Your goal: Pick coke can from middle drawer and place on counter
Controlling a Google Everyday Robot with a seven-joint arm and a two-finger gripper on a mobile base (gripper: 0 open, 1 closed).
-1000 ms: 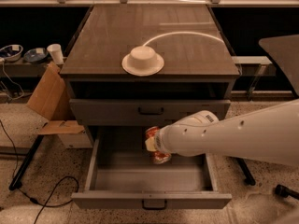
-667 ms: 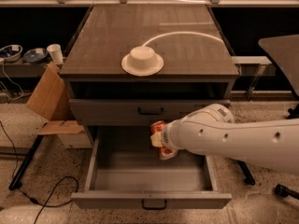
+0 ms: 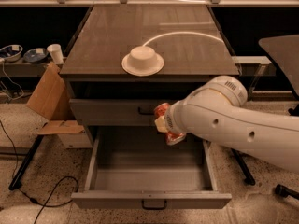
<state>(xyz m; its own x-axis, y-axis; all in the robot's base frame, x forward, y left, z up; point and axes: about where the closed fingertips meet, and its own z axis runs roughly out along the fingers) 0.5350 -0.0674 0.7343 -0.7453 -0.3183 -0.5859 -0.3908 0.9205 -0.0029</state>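
Note:
The coke can [image 3: 163, 111] is red with white markings and is held in my gripper [image 3: 164, 123], which is shut on it above the open middle drawer [image 3: 145, 164]. The can hangs in front of the closed drawer front above, just right of that front's handle. The drawer floor below is bare grey. The counter [image 3: 140, 29] is the dark glossy top with a pale curved streak, behind and above the gripper. My white arm comes in from the right and hides part of the can.
A white bowl [image 3: 142, 59] sits upside down near the counter's front edge. A cardboard box [image 3: 49, 99] leans at the cabinet's left. Cables lie on the floor at left. A dark table edge [image 3: 282, 50] stands at right.
My gripper has risen with the coke can, from inside the drawer up to the level of the closed drawer front, and the arm has swung up and to the right.

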